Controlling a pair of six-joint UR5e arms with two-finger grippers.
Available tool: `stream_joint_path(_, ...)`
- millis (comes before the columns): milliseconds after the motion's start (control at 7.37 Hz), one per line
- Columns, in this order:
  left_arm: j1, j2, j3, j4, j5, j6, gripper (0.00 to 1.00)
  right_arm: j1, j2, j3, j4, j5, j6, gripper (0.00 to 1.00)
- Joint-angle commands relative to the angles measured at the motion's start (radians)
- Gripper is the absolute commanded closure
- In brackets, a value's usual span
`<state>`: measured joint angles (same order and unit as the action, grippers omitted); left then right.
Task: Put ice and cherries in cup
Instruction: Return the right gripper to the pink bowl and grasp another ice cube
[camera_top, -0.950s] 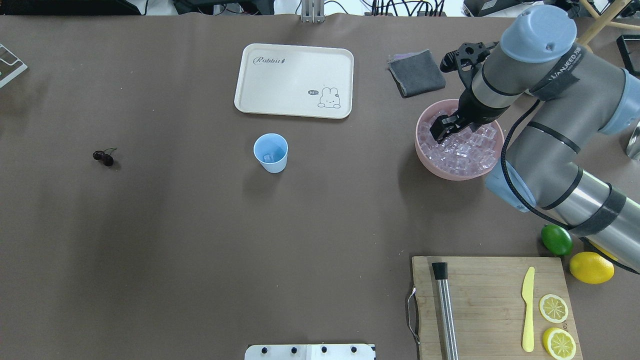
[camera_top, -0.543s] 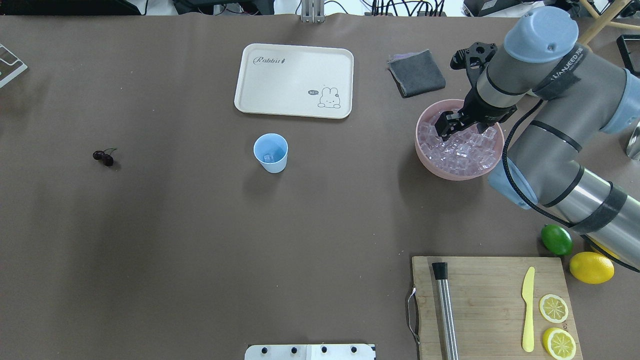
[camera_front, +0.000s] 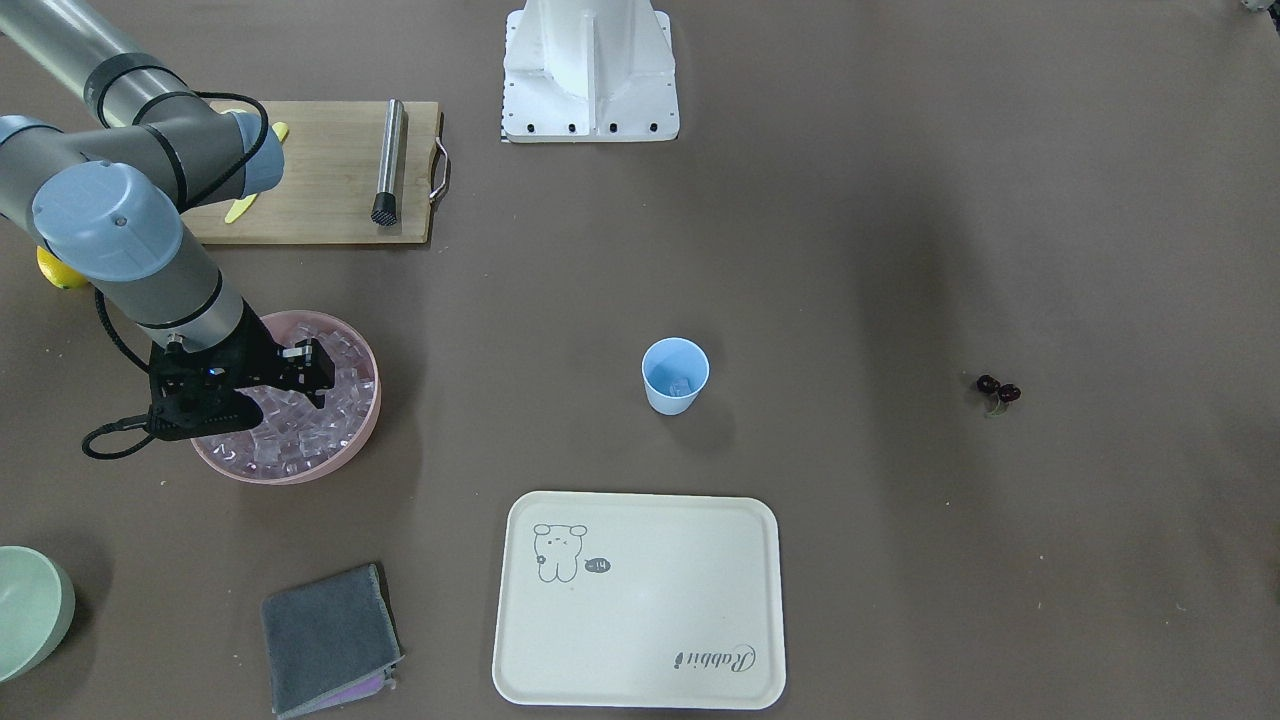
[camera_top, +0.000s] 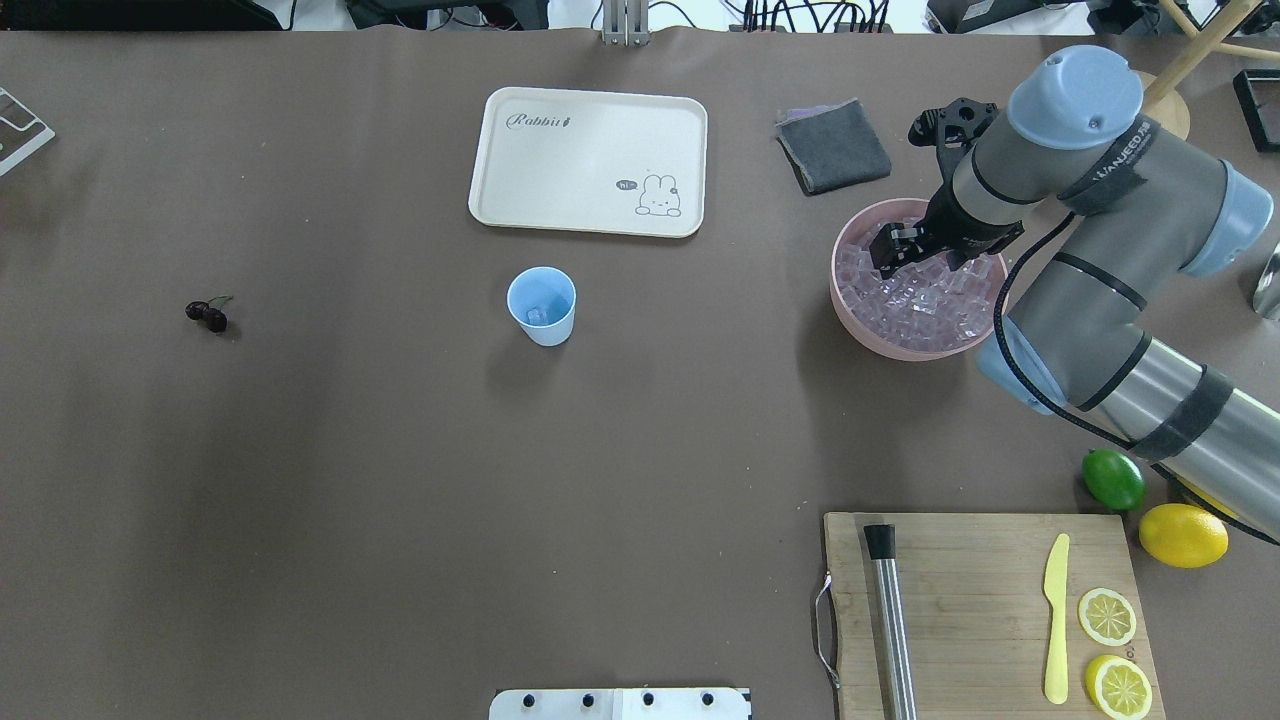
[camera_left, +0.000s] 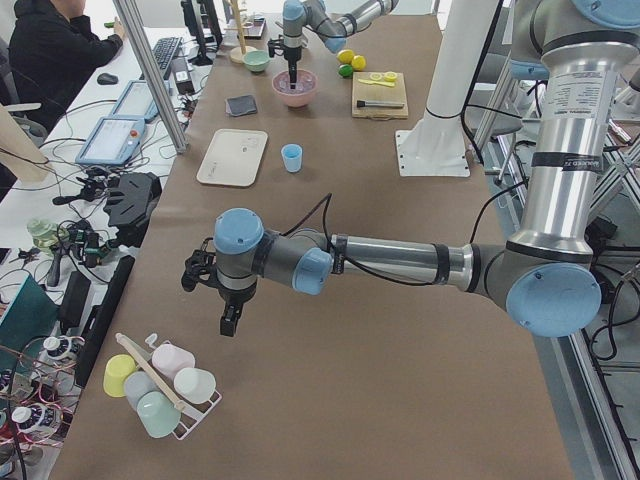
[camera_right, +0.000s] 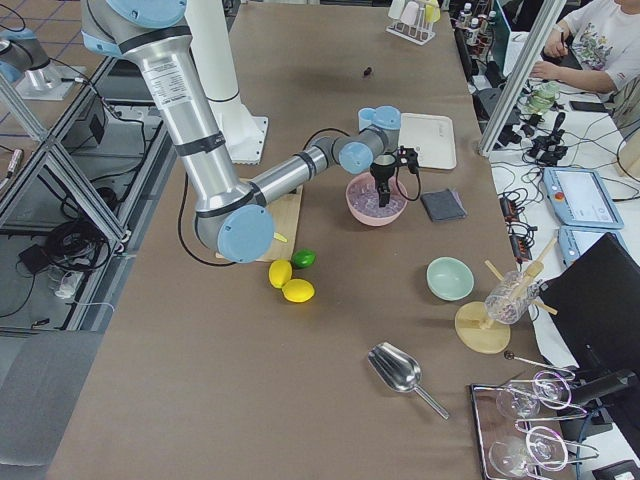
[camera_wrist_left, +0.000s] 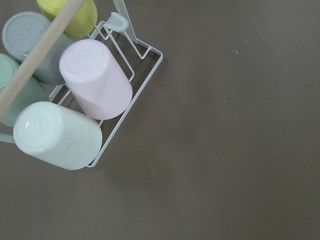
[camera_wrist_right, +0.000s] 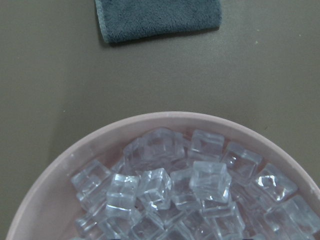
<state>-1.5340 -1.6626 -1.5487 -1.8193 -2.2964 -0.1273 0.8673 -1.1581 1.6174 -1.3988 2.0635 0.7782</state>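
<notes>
The light blue cup (camera_top: 541, 305) stands upright mid-table with one ice cube (camera_top: 537, 316) in it; it also shows in the front view (camera_front: 675, 375). Many clear ice cubes (camera_top: 925, 305) fill the pink bowl (camera_top: 838, 285), close up in the right wrist view (camera_wrist_right: 165, 185). My right gripper (camera_top: 893, 250) is open, pointing down just over the ice at the bowl's far side (camera_front: 318, 372). The dark cherries (camera_top: 207, 315) lie alone at the far left. My left gripper (camera_left: 228, 325) hangs over the table's left end, far from these; I cannot tell its state.
A cream tray (camera_top: 588, 160) lies behind the cup, with a grey cloth (camera_top: 833, 145) beside the bowl. A cutting board (camera_top: 980, 600) holds a knife, lemon slices and a metal rod. A lime (camera_top: 1113, 478) and a lemon (camera_top: 1183, 535) lie nearby. A cup rack (camera_wrist_left: 95, 80) is below my left wrist.
My right gripper has moved a little right and toward the far side of the pink bowl, staying over the ice. The cup and cherries have not moved.
</notes>
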Motion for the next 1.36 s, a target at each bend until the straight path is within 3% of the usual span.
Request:
stream_joint_path(0, 0.006, -0.005, 0.007, 0.000, 0.000, 0.000, 0.02, -0.004, -0.015, 0.002, 0.014, -0.008, 0.004, 0.15)
stream_joint_path(1222, 0.006, 0.004, 0.009, -0.006, 0.000, 0.000, 0.02, -0.083, -0.048, 0.084, -0.043, -0.075, 0.027, 0.05)
